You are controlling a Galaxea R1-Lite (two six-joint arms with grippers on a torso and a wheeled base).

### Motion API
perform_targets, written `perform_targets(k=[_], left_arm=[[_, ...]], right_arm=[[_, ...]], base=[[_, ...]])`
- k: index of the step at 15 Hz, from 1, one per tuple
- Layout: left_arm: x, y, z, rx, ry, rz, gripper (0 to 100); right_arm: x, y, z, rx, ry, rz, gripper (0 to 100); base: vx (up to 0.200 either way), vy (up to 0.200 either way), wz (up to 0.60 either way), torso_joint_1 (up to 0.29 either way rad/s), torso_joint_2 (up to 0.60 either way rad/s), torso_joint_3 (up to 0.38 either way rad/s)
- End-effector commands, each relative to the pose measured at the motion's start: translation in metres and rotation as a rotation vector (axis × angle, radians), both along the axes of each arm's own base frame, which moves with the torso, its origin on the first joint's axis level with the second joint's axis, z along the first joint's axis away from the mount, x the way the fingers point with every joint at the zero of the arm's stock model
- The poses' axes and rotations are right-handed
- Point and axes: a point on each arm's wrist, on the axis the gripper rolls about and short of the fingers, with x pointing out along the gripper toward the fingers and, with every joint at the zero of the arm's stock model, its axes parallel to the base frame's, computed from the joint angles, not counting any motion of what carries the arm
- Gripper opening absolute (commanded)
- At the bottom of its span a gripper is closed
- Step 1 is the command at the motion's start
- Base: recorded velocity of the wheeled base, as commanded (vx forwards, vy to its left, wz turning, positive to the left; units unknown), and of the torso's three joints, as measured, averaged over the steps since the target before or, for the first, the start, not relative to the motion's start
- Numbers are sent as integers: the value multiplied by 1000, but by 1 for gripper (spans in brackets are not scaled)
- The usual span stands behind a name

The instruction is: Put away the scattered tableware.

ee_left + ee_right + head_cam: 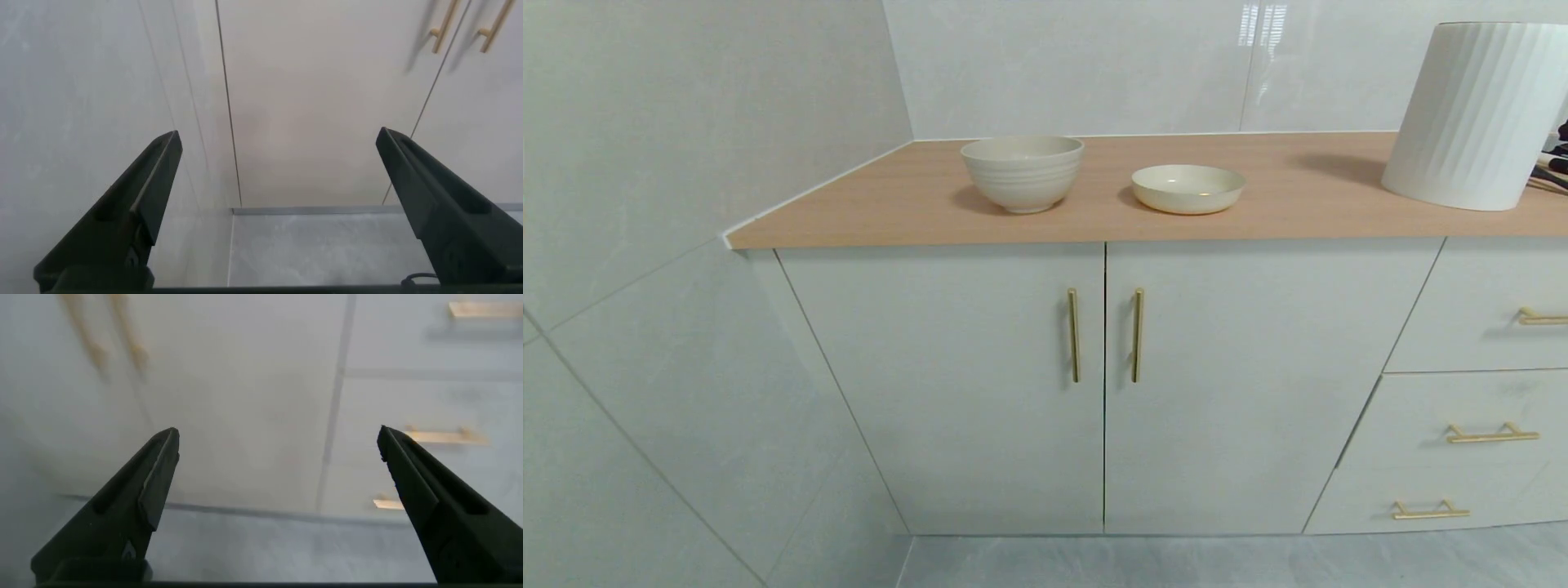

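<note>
Head view: a wooden counter (pixel 866 208) runs along a tiled wall (pixel 686 122). A deep cream bowl (pixel 1023 173) stands upright on it, near the front edge. At the bowl's 3 o'clock, near but apart from it, sits a shallow dish (pixel 1188 189), also upright. Farther along toward 3 o'clock, well apart from the dish, stands a tall ribbed white container (pixel 1474 114). Below the counter, at the bowl's 6 o'clock, 2 cabinet doors (pixel 964 392) are closed, their 2 upright gold handles (pixel 1074 335) side by side at the seam. At the doors' 3 o'clock are stacked drawers (pixel 1437 408) with 3 gold pulls.

Left wrist view: the left end effector (pixel 278 135) is released, its 2 dark fingers (pixel 135 204) spread wide with nothing between them. Beyond it are a closed cabinet door, the 2 gold handles and a strip of grey floor (pixel 327 245).

Right wrist view: the right end effector (pixel 277 433) is likewise released, fingers wide apart and grasping nothing. It faces the cabinet front, with the drawer pulls in sight beyond it.
</note>
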Motion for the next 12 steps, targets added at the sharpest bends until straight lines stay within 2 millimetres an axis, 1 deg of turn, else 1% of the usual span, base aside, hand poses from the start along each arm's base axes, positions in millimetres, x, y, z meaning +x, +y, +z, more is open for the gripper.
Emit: perform_targets(k=[1,2,3,4,5,6,8,9,10,11,12], left_arm=[[0,0,0,0,-1,0,100],[0,0,0,0,-1,0,100],[0,0,0,0,-1,0,100],[0,0,0,0,-1,-1,100],[0,0,0,0,-1,0,100],[0,0,0,0,-1,0,100],[0,0,0,0,-1,0,100],[0,0,0,0,-1,0,100],[0,0,0,0,-1,0,100],[0,0,0,0,-1,0,100],[0,0,0,0,-1,0,100]], right_arm=[[47,6,76,40,128,185,100],[62,9,78,41,196,228,100],[83,15,81,44,283,284,100],[98,20,83,44,339,327,100],[119,28,87,37,399,379,100],[138,40,94,25,434,433,100],[185,64,106,5,490,484,100],[208,81,107,-5,518,519,100],[227,94,108,-11,534,545,100],[232,98,107,-15,542,553,100],[251,112,104,-14,565,600,100]], base=[[0,0,0,0,0,0],[0,0,0,0,0,0],[0,0,0,0,0,0],[0,0,0,0,0,0],[0,0,0,0,0,0],[0,0,0,0,0,0],[0,0,0,0,0,0],[0,0,0,0,0,0],[0,0,0,0,0,0],[0,0,0,0,0,0],[0,0,0,0,0,0]])
